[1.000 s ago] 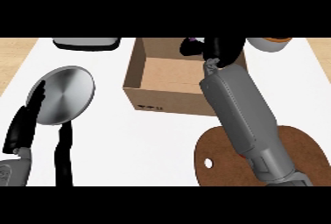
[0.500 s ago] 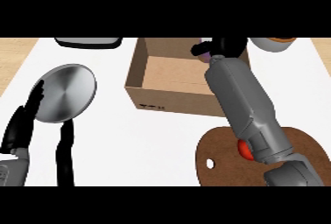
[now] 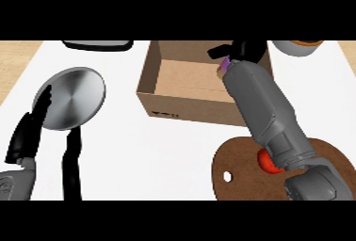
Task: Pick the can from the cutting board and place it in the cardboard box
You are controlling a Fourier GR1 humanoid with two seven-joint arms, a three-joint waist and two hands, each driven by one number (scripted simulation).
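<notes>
A white counter top (image 3: 173, 150) fills most of the head view, with pale wood showing along its upper left and right edges. Near the middle top stands an open cardboard box (image 3: 182, 104), its brown walls plain save for a small dark mark low on the front face. The right forearm runs up from the lower right corner, across a round brown cutting board (image 3: 240, 169) with a small hole near its left rim, and ends over the far right part of the box. There the black right hand (image 3: 245, 51) is curled round the can (image 3: 224, 64), of which only a small purple sliver shows below the fingers; the rest is hidden by the hand and wrist, so its label and shape cannot be made out. The can is held over the box's opening, near the right wall; whether it touches the box floor cannot be told.

At the left, a round grey plate (image 3: 73, 98) is held tilted by the left hand. The left hand (image 3: 29, 132) shows at the left edge, its black fingers straight and pointing up, overlapping the plate's left rim. A dark-rimmed object (image 3: 97, 44) is cut off at the top left, and a grey bowl with an orange inside (image 3: 297, 47) sits at the top right.
</notes>
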